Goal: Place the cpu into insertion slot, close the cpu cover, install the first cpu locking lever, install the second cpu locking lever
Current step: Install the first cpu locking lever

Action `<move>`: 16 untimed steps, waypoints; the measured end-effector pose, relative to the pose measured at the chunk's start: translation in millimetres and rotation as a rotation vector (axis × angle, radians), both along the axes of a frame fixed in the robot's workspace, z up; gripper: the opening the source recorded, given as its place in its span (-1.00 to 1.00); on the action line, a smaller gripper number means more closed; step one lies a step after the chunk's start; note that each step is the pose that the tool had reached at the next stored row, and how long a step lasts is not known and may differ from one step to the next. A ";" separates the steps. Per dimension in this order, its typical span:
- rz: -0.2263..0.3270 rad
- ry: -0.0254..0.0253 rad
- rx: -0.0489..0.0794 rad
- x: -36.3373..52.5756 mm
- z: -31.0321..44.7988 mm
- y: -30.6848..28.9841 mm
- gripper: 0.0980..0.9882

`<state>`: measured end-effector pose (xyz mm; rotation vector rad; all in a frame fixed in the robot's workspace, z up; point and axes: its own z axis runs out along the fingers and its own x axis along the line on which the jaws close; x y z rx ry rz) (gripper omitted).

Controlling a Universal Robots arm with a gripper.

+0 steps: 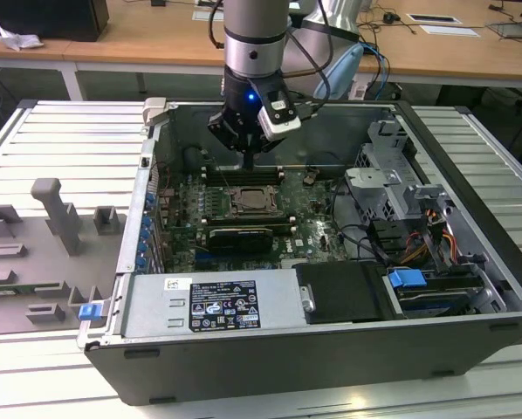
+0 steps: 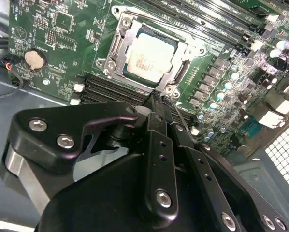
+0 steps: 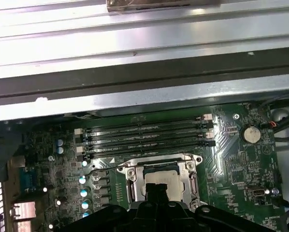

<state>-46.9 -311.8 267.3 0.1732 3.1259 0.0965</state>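
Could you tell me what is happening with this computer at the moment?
The black gripper of a silver robot arm hangs inside the open grey computer case, just over the green motherboard. The small square chip with the dull silver top sits in the square black socket, and the thin silver frame plate lies down around it. The gripper is closest to the socket's edge. Whether the locking levers are latched, I cannot tell.

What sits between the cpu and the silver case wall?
Long black memory slots lie between the cpu and the wall, as the first wrist view shows.
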 end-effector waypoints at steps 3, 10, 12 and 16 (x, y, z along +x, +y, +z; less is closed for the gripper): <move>0.036 0.0003 0.000 -0.4 -0.3 -0.1 -0.98; 0.209 0.0005 -0.002 -0.4 -1.1 0.0 -0.98; 0.239 0.0005 -0.002 -1.6 -1.5 -0.1 -0.98; 0.240 -0.0006 0.002 -34.9 -2.9 -0.2 -0.98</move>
